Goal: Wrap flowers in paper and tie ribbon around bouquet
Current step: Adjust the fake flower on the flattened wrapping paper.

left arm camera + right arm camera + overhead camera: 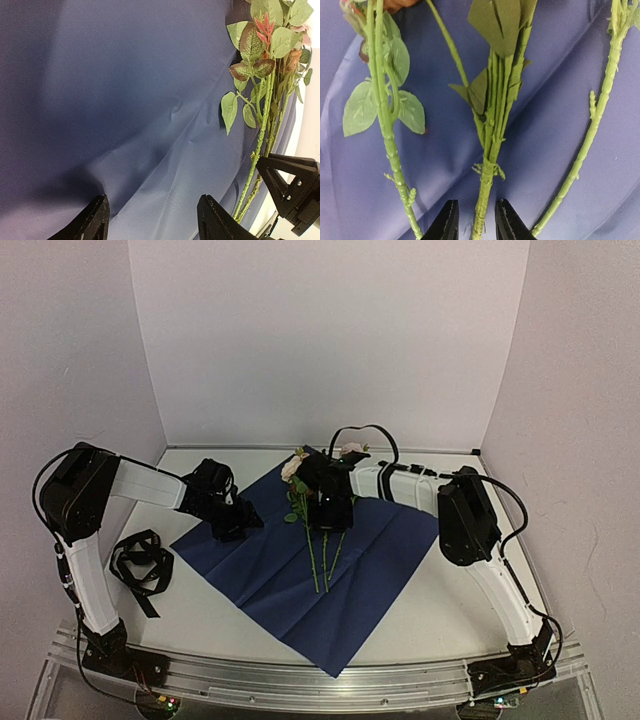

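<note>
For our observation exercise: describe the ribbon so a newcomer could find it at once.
Start at the navy paper spread on the white table. Off its left corner lies the ribbon in a loose tangle. Unlike the green-stemmed flowers on the paper, it is thin, black and floppy.

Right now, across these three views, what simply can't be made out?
- Rose heads: top view, partly hidden by the right gripper; wrist views crop them.
- Right fingers around the middle stem: right wrist view, bottom edge cuts them, contact unclear.
- Ribbon: top view only, a tangle too small to trace its ends.
- Left fingers: top view, hidden under their own wrist.
</note>
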Action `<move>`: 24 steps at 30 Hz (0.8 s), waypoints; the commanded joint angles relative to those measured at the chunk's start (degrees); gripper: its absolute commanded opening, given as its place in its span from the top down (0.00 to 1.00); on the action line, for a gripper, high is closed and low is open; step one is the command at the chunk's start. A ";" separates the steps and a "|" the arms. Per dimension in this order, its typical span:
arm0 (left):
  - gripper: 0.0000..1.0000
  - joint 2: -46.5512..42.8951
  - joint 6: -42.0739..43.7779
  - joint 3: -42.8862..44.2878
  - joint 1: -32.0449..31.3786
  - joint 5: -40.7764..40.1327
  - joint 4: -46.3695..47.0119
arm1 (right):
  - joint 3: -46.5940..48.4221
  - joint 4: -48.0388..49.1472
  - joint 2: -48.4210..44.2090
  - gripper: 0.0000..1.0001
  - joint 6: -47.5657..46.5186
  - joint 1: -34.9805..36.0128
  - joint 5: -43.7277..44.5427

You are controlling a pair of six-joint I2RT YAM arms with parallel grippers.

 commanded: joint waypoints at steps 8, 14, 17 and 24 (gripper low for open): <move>0.38 0.24 0.50 1.01 0.05 0.73 -0.39 | -0.12 -1.82 0.36 0.86 1.45 0.57 0.02; 0.38 0.22 0.56 0.99 0.05 0.80 -0.31 | 1.69 -1.76 -0.90 1.00 -1.38 0.55 3.53; 0.38 0.23 0.68 1.14 0.05 0.78 -0.47 | 3.61 -1.59 -2.24 1.00 -3.70 0.55 6.10; 0.38 0.75 0.72 1.72 0.05 0.87 -0.59 | 8.43 -1.07 -3.58 1.00 -6.08 0.35 7.94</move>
